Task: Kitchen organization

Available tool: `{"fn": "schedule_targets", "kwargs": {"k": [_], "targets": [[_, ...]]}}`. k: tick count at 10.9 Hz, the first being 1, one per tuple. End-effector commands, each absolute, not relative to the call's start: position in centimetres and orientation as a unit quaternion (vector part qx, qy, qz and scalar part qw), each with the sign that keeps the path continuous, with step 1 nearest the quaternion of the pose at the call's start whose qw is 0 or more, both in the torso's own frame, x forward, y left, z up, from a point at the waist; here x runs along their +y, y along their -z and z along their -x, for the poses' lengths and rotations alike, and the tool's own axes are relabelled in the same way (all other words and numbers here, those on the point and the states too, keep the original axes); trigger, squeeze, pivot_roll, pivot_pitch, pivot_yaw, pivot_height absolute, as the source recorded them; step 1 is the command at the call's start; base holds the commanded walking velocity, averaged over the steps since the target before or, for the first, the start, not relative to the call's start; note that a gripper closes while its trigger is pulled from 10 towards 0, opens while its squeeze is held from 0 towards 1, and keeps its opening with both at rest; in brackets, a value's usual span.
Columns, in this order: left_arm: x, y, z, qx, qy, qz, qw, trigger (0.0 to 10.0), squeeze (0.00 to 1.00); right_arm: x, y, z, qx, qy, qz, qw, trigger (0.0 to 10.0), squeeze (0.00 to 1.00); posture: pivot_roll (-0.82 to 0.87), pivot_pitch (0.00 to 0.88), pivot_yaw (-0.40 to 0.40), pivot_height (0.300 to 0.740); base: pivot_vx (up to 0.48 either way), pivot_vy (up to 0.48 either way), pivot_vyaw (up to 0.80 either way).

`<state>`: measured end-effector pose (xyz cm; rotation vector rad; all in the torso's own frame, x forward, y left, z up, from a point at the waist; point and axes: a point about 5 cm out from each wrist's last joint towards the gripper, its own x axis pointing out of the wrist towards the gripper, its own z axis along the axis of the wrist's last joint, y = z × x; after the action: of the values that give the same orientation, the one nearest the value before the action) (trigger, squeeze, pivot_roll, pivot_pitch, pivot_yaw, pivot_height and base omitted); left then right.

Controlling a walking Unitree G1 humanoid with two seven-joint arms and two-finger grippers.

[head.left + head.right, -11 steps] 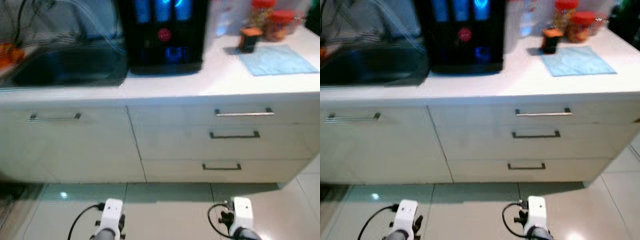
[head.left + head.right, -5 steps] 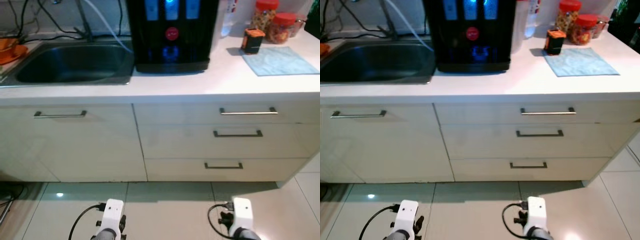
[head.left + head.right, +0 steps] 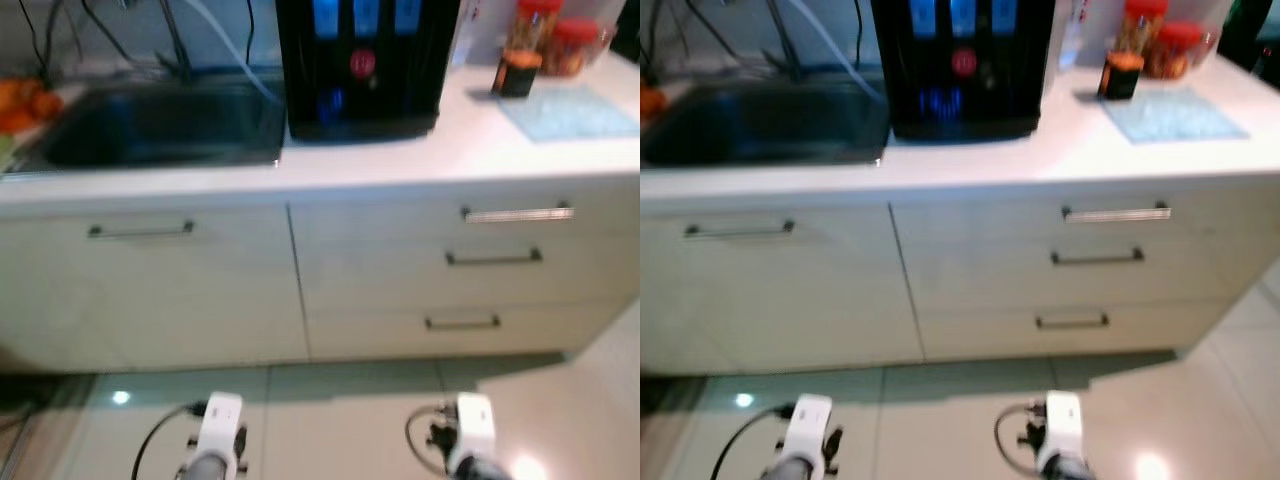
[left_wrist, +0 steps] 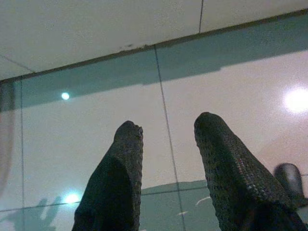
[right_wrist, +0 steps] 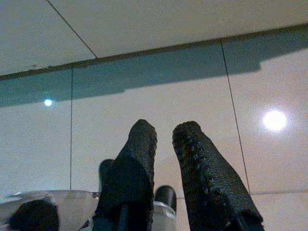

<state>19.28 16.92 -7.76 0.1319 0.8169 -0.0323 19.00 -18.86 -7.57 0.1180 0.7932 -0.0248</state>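
Observation:
A white kitchen counter [image 3: 380, 170] stands ahead, a little blurred. On it is a black water dispenser [image 3: 362, 65] with blue lights. To its right lie a light blue cloth [image 3: 568, 108], a small orange-and-black container [image 3: 516, 75] and two red-lidded jars [image 3: 560, 40]. Both arms hang low over the tiled floor, the left wrist [image 3: 220, 425] and right wrist [image 3: 472, 430] near the bottom edge. My left gripper [image 4: 168, 127] is open with nothing in it. My right gripper [image 5: 165, 129] is open by a narrow gap, also with nothing held.
A steel sink [image 3: 150, 125] with a tap is set in the counter on the left, something orange [image 3: 25, 105] beside it. Below are a cupboard door [image 3: 140, 285] and three stacked drawers [image 3: 495, 258] with bar handles. Glossy floor tiles [image 3: 340, 420] lie in front.
The whole picture has shifted to the right and is blurred again, so the camera has moved. The arms hang as before and nothing on the counter has moved.

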Motion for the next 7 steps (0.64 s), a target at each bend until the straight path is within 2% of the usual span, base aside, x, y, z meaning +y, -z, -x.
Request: {"fn": "schedule_targets", "kwargs": {"k": [1,7], "targets": [[17.39,7.92,-18.91,0.403,0.007,-0.065,0.913,10.0,0.00,-18.70,7.65,-18.89,0.386,0.014,-0.062,0.920,10.0,0.00,-0.05,0.056,0.075,0.740,0.000,0.480,0.00],[17.46,7.69,-19.33,0.397,0.001,-0.062,0.916,10.0,0.00,-18.70,7.56,-19.01,0.382,0.012,-0.064,0.922,10.0,0.00,-0.04,0.064,0.070,0.740,0.000,0.480,0.00]]}}
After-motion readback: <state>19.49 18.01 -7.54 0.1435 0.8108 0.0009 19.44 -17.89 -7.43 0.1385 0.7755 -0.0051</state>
